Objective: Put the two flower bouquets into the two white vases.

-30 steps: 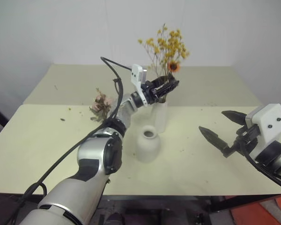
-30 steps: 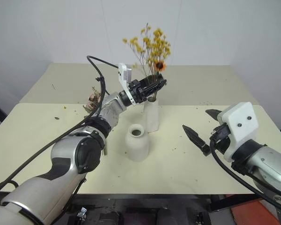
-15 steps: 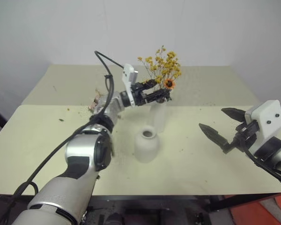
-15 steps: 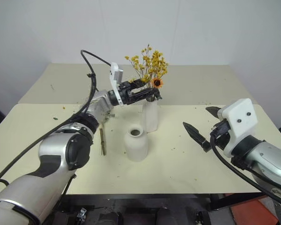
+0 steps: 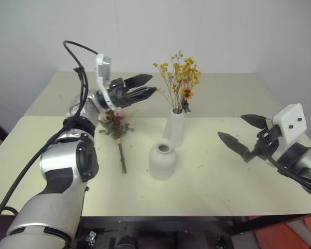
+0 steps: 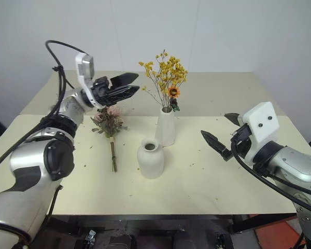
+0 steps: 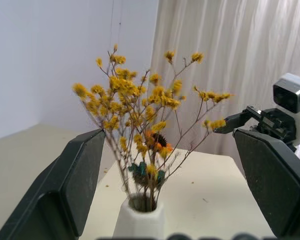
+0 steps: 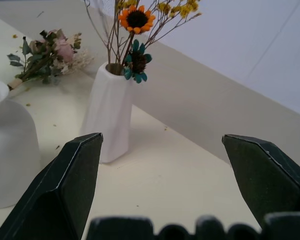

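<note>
Yellow bouquet [image 5: 180,78] now stands in the tall vase [image 5: 174,127], released; left hand [image 5: 145,86] withdrawn, wide open.

- No readable text, label, brand, number or sign anywhere: not on vases, table, wall, curtain or gripper housings.

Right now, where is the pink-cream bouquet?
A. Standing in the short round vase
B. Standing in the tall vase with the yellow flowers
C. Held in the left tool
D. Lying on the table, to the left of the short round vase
D: the pink-cream bouquet lies flat on the table, apart from the short round vase, whose mouth is empty.
</note>
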### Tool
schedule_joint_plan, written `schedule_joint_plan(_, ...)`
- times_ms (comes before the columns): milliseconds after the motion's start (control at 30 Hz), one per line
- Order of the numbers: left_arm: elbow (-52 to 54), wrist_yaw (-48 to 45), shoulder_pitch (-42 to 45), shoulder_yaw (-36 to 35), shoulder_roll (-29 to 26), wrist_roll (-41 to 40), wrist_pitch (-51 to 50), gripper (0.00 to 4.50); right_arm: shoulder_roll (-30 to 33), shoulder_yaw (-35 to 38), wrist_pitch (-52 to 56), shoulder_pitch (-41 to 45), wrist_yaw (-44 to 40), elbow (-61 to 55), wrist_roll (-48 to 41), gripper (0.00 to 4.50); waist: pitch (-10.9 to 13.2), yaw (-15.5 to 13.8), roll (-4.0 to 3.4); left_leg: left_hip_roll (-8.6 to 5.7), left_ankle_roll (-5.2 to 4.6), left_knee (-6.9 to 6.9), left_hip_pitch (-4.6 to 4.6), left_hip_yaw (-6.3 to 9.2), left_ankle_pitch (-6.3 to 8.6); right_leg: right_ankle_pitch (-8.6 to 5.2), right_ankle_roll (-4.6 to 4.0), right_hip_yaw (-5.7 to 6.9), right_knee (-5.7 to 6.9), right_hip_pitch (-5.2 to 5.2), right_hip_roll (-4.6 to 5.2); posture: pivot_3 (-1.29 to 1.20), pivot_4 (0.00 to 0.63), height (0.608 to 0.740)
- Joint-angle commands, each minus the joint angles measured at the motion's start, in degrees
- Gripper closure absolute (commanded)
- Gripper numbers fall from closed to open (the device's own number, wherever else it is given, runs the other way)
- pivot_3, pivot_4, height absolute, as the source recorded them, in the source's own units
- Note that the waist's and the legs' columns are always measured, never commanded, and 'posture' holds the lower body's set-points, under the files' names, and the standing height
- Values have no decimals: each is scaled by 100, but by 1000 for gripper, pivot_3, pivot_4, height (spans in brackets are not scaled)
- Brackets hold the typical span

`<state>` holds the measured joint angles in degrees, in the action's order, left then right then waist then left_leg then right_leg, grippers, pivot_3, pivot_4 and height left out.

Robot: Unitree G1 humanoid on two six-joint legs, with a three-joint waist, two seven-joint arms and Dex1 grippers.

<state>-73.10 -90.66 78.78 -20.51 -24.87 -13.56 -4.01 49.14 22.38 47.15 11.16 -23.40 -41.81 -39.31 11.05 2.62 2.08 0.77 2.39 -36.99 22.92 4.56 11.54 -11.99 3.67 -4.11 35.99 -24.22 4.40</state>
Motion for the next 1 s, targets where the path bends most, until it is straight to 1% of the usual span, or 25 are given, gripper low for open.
schedule_joint_plan(33, 614, 711, -388, 233, -114, 175, 486, 29, 85, 75, -152, 213, -87, -20, 28, 0, -1, -7, -1, 0, 0, 0, 0, 0, 0, 0, 0, 0, 2, 0, 0, 0, 150, 740)
schedule_joint_plan(67, 959, 1215, -588, 292, -64, 240, 585, 29, 94, 72, -116, 253, -108, 1, 3, 0, -1, -18, -1, 0, 0, 0, -2, 0, 0, 1, -2, 0, 3, 0, 1, 0, 150, 740)
schedule_joint_plan(133, 1952, 2288, -913, 427, 72, 279, -378, 29, 165, 9, -80, 349, -210, 55, -6, 0, -1, -34, -1, 1, 0, -2, -3, 2, 0, 3, -5, 1, 6, 2, 1, 0, 150, 740)
schedule_joint_plan(233, 4049, 3586, -1591, 498, 293, 44, -2367, 29, 356, -12, -49, 469, -498, 189, -73, 0, 0, -51, -1, 1, 0, -15, 11, 7, 0, 4, -5, 4, 6, 0, 1, 0, 150, 740)
schedule_joint_plan(300, 5770, 4790, -2030, 591, 486, 258, -3971, 29, 527, -9, -42, 572, -784, 352, -154, 0, 0, -41, -1, 1, -2, -16, 17, 7, 1, 19, -26, 4, 4, -4, 3, 0, 150, 740)
schedule_joint_plan(367, 7085, 5999, -2140, 365, 832, 458, -5622, 29, 679, -56, -44, 653, -1070, 469, -239, 0, 0, -45, 0, 1, -4, -17, 20, 8, 3, 27, -38, 4, 1, -5, 2, 0, 150, 740)
schedule_joint_plan(467, 8116, 6958, -1956, -167, 1313, 627, -7725, 29, 816, -56, -97, 624, -1509, 533, -400, 0, 0, -41, 0, 0, -4, -23, 11, 8, 3, 21, -29, 5, 4, 1, 1, 0, 150, 740)
schedule_joint_plan(500, 8388, 7262, -1928, -227, 1436, 824, -8307, 29, 849, -57, -108, 598, -1633, 527, -447, 0, 0, -33, 0, 0, -4, -23, 4, 8, 3, 1, 4, 5, 5, 5, -1, 0, 150, 740)
schedule_joint_plan(533, 8591, 7571, -1936, -314, 1592, 989, -8648, 29, 875, -65, -114, 583, -1741, 537, -479, 0, 0, -15, 0, 0, -4, -23, 1, 8, 3, 0, 6, 5, 6, 7, -2, 0, 150, 740)
schedule_joint_plan(633, 8950, 8367, -2148, -396, 2012, 1405, -8849, 29, 920, -166, -193, 591, -1992, 645, -438, 0, 0, 6, 0, 1, -4, -21, -15, 4, 3, -1, 8, 2, 6, 16, -3, 0, 150, 740)
schedule_joint_plan(733, 9147, 8801, -2307, -341, 2278, 1655, -8849, 29, 887, -350, -298, 734, -2117, 825, -328, 0, 0, -1, 1, 1, -2, -22, -16, 4, 2, -1, 7, 1, 5, 17, -3, 0, 150, 740)
schedule_joint_plan(800, 8959, 9045, -2226, -540, 2466, 1842, -8849, 29, 845, -506, -356, 871, -2144, 934, -265, 0, 0, -20, 2, 0, 0, -23, -11, 3, 1, 0, 5, 0, 5, 13, -3, 0, 150, 740)
schedule_joint_plan(833, 8756, 9203, -2108, -783, 2590, 1981, -8849, 29, 821, -583, -381, 940, -2142, 979, -233, 0, 0, -22, 2, -1, 0, -23, -9, 3, 1, 0, 5, 0, 3, 12, -2, 0, 150, 740)
schedule_joint_plan(900, 8601, 9259, -2159, -741, 2537, 2037, -8849, 29, 781, -670, -406, 1028, -2138, 1034, -196, 0, 0, -30, 2, -1, 0, -22, -7, 3, 1, 1, 5, 1, -1, 12, -2, 0, 150, 740)
schedule_joint_plan(1000, 8026, 9353, -1922, -1175, 2635, 2128, -8849, 29, 747, -713, -453, 1032, -2121, 1053, -114, 0, 0, -37, 2, -2, 1, -21, -4, 3, 1, 0, 5, 2, -4, 10, -1, 0, 150, 740)
